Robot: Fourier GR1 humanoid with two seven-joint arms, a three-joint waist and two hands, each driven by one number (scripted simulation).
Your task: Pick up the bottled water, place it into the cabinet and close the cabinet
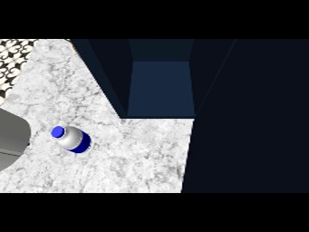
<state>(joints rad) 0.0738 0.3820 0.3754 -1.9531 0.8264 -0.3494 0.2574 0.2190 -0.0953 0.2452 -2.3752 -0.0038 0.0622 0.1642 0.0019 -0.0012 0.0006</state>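
The water bottle [72,138] stands on the white marble counter [137,154], left of the middle; I look down on its blue cap, pale body and blue band. The dark blue cabinet [161,86] is open behind it, and its inside shows as a lighter blue panel between dark walls. A grey object shows at the left edge, a short way left of the bottle and apart from it. No hand shows in the head view.
A large dark panel [257,118], likely the open cabinet door, fills the right side and overhangs the counter's right part. A black-and-white patterned floor [3,56] shows at the top left. Bare marble lies between the bottle and the cabinet.
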